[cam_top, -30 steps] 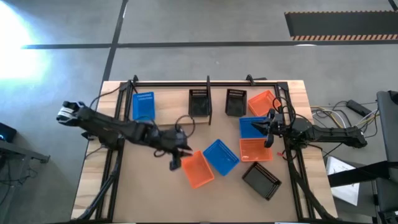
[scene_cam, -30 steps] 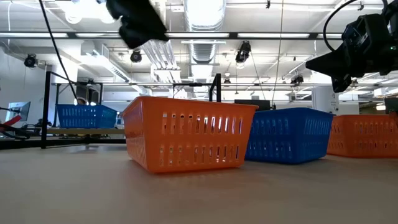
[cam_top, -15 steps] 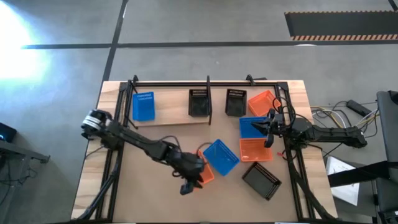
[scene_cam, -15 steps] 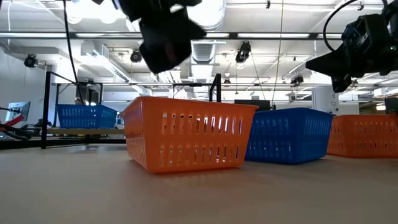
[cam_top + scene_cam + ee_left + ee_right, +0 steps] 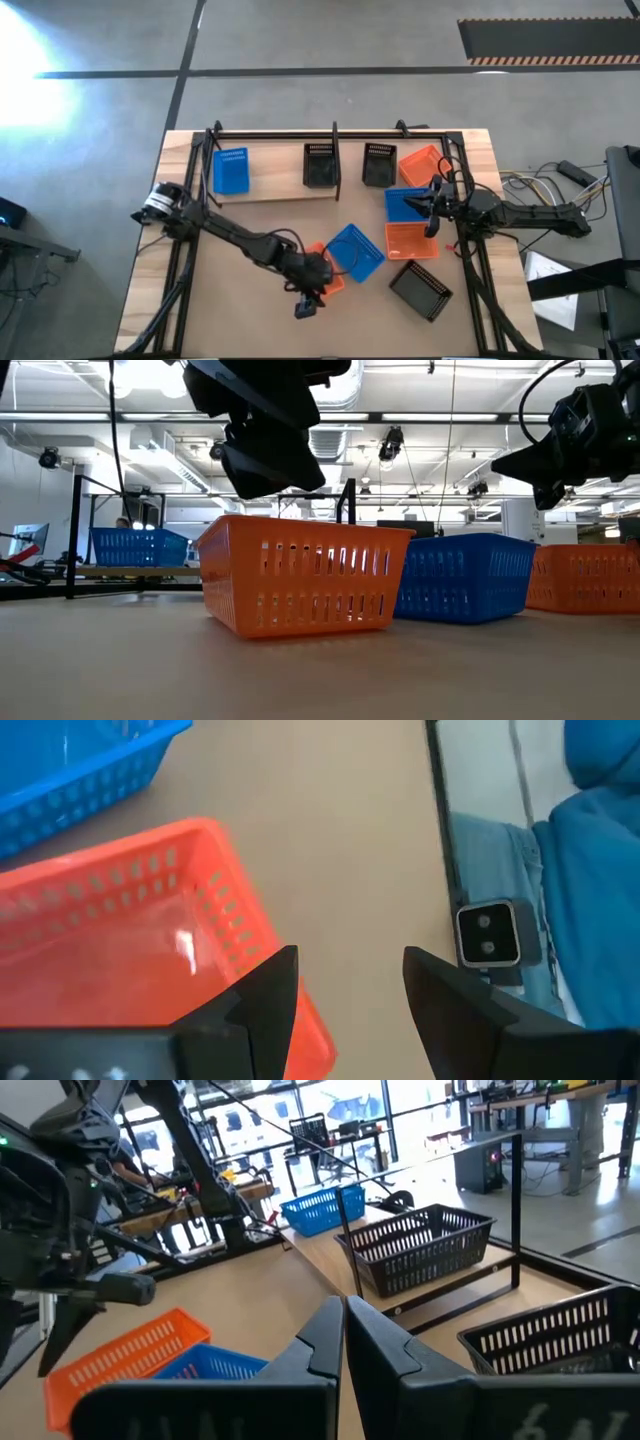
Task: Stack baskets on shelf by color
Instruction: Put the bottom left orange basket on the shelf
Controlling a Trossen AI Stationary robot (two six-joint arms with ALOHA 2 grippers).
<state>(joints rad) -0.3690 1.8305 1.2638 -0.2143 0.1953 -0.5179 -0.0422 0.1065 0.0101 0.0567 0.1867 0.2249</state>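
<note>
My left gripper is open and hovers just above the loose orange basket near the table's middle, its fingers over one end wall without touching it. A blue basket sits beside that orange one. My right gripper is shut and empty, held above a blue basket and an orange basket at the right. The shelf at the far side carries a blue basket and a black basket; another black basket and an orange basket stand on the tabletop to its right.
A black basket lies on the tabletop near the right front. Black metal rods frame the shelf and run down both table sides. Bare tabletop lies at the near left.
My left gripper has swept from the table's middle toward the near edge and a little right, and has come down until it hangs just over the orange basket. The baskets have stayed where they were.
</note>
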